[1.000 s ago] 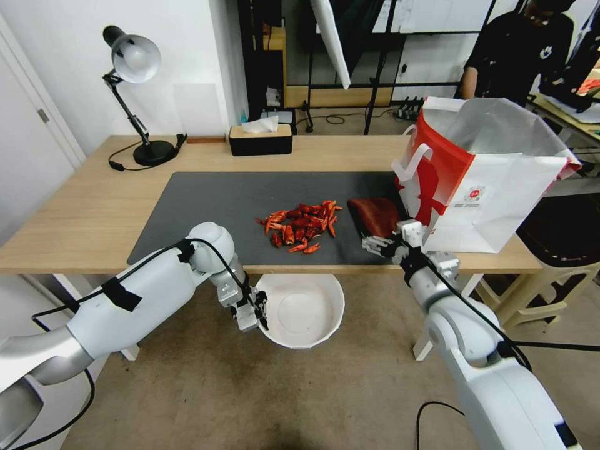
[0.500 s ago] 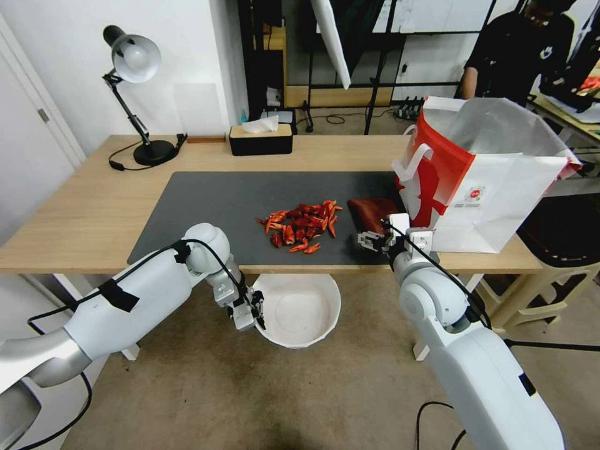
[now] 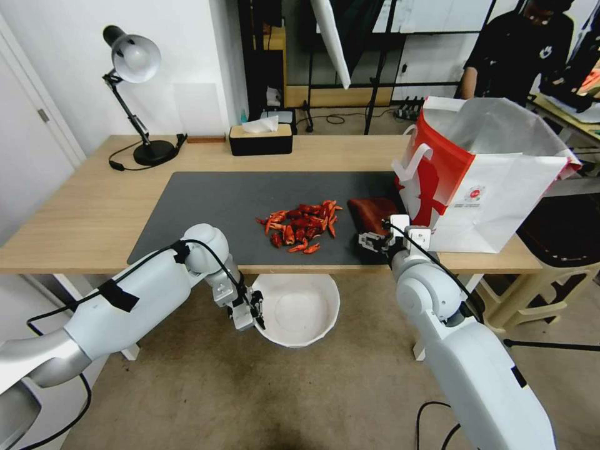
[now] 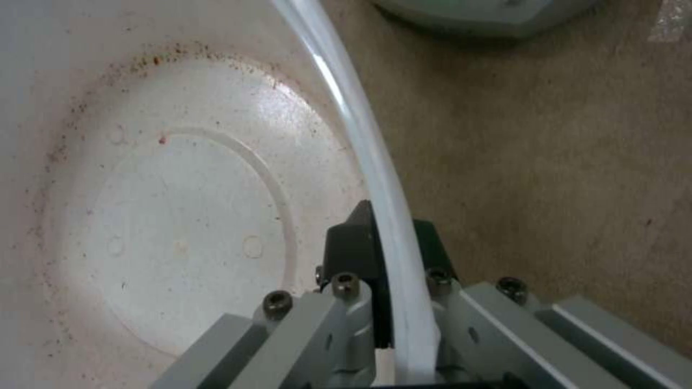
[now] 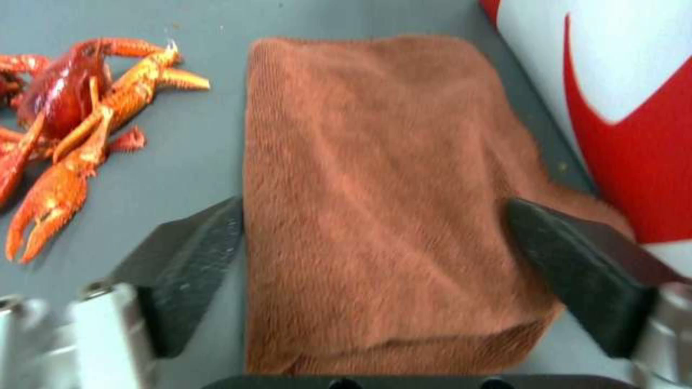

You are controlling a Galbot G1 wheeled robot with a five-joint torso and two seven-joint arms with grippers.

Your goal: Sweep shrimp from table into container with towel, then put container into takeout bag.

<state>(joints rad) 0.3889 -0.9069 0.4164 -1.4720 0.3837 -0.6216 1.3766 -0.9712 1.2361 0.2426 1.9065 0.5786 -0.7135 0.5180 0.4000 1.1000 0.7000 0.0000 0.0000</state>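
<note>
Towel pickup in hand. Right tool [image 5: 375, 248] spread wide, straddling towel [image 5: 375, 189] on counter mat beside bag [image 3: 494, 181], not yet clamped. Left tool [image 4: 393, 259] clenched on bowl [image 3: 300, 310] rim, below counter [image 3: 75, 212] edge under shrimp [image 3: 301, 226]. Next: clamp towel, drag shrimp toward bowl.

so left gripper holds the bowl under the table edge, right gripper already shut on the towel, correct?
Not quite. The right gripper is open: the right wrist view shows its fingers spread either side of the towel. The left gripper does hold the bowl by its rim below the table edge.
</note>
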